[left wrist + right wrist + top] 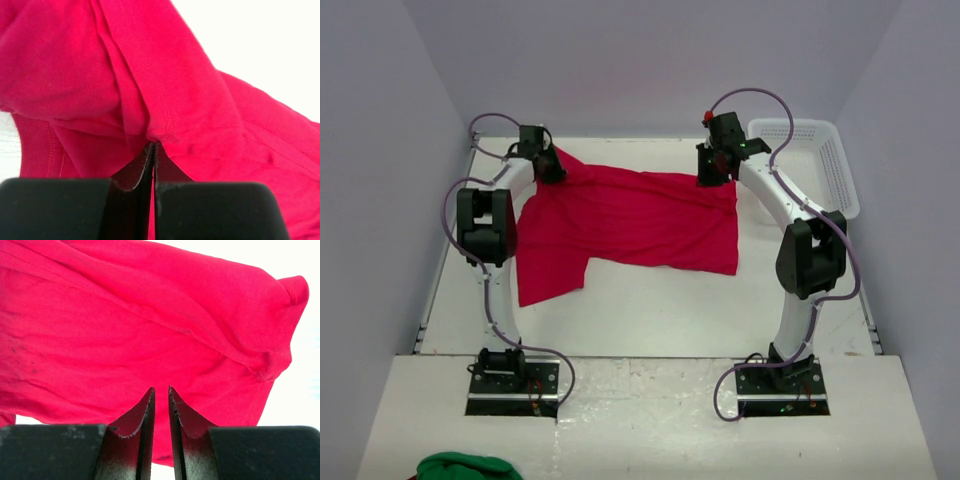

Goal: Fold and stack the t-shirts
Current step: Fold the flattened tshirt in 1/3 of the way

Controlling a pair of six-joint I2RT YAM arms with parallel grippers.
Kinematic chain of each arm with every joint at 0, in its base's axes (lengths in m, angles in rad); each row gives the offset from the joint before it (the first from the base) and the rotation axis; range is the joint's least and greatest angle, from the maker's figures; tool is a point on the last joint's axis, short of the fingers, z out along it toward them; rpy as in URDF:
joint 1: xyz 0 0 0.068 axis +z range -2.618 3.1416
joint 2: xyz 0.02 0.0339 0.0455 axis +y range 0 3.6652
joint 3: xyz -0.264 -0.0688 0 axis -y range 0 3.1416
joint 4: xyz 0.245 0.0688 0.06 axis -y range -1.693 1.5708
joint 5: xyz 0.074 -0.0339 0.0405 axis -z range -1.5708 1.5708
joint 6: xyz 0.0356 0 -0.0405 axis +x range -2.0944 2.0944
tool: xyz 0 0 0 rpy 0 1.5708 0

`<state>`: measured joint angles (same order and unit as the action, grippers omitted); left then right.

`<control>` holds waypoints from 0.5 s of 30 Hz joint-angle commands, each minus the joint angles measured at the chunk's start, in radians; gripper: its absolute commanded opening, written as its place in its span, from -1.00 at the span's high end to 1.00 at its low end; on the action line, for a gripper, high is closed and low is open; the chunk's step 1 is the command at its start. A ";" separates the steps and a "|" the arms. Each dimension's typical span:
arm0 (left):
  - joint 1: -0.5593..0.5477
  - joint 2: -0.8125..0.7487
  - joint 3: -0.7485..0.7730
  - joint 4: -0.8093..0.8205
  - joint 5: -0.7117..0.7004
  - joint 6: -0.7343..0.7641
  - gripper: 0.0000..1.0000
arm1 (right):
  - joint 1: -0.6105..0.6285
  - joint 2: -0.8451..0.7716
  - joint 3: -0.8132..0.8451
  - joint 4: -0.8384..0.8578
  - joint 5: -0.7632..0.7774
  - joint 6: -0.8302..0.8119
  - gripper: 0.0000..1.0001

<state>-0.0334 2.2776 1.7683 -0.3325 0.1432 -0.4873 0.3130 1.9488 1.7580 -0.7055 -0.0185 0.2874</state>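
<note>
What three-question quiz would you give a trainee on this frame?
1. True or false: the red t-shirt is already folded into a small rectangle.
2. The left claw is: A) open, B) shut on the t-shirt, C) shut on nothing.
3. Fill in: the white mesh basket sits at the table's far ___ corner.
Key: 1 false; 2 B; 3 right.

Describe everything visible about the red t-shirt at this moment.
The t-shirt is plain bright red soft cloth, hemmed, unprinted. It lies spread, wrinkled and unfolded on the white table, one flap trailing near-left. The left claw pinches its far left corner; the right claw, nearly closed, hovers empty near the far right one.
</note>
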 commanded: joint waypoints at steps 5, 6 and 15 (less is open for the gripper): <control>-0.052 -0.219 -0.058 -0.003 -0.007 0.001 1.00 | 0.000 -0.044 0.021 0.011 -0.008 0.004 0.63; -0.068 -0.251 -0.076 -0.003 -0.010 0.001 1.00 | -0.002 -0.045 0.020 0.011 -0.008 0.004 0.63; -0.183 -0.401 -0.180 -0.022 -0.053 -0.014 1.00 | 0.000 -0.048 0.014 0.014 -0.009 0.004 0.63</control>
<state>-0.1802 1.9316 1.6218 -0.3351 0.1181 -0.4889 0.3134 1.9488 1.7580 -0.7055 -0.0185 0.2878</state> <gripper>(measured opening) 0.002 0.183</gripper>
